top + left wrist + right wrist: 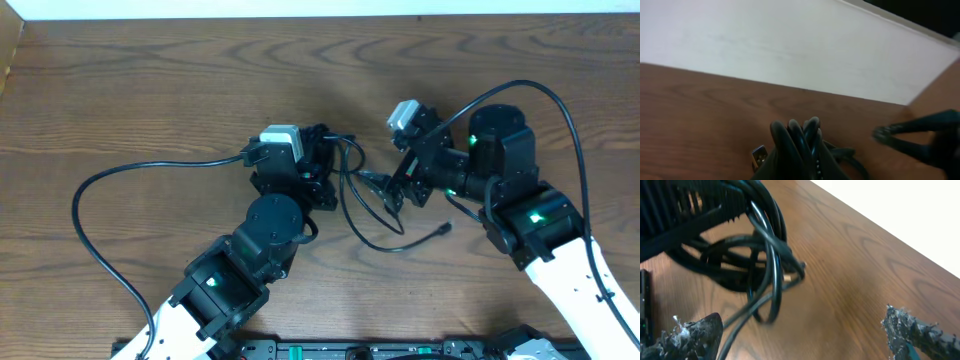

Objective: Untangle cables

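Observation:
The cables (352, 205) are thin black cords looping in the air above the wooden table between my two grippers, with one plug end (445, 228) trailing to the right. My left gripper (330, 160) is shut on a bunch of the cables (800, 142), which rise between its fingers in the left wrist view; a metal USB plug (759, 157) lies just left of them. My right gripper (802, 332) stands wide open high over bare wood, and the cable loops (765, 265) hang ahead of its left fingertip (695, 335). In the overhead view the right gripper (395, 185) sits just right of the loops.
A thick black arm wire (95, 200) curves across the left of the table, and another (560, 110) arches over the right arm. A white wall (790, 45) borders the far table edge. The right arm's gripper (920, 140) shows blurred at the left wrist view's right.

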You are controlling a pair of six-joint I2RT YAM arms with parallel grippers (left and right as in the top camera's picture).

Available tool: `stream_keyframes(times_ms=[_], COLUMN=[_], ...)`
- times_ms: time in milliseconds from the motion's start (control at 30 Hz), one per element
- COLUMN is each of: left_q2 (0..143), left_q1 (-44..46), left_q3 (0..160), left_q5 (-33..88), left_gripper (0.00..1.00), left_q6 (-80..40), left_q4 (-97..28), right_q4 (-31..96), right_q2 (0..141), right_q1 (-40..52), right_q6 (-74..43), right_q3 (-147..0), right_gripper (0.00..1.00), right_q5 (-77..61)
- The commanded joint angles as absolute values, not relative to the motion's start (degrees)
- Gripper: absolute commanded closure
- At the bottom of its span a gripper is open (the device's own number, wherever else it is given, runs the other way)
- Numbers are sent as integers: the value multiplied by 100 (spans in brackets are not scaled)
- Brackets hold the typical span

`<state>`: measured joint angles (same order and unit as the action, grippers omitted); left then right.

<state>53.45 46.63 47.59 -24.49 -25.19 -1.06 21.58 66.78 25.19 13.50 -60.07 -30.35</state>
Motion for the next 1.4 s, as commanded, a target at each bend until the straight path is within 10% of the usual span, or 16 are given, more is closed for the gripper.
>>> stream_keyframes(times_ms=[0, 1100, 1367], left_q2=[5273, 4692, 4633], left_q1=[4676, 4818, 4818], left_q3=[4856, 4856, 4856], left_q5=[-1951, -386, -1002], left_gripper=[92, 93, 93], left_q6=[-2923, -3452, -2108], left_q4=[-45, -355, -563], right_q4=[2047, 2421, 3505], right_q2=[6842, 7148, 7148], right_q1=[2633, 2495, 2410], right_q6=[1127, 731, 1691], right_q3=[-6139, -6139, -6139], right_gripper=[1, 1, 1], right_q5=[-2786, 1664, 652])
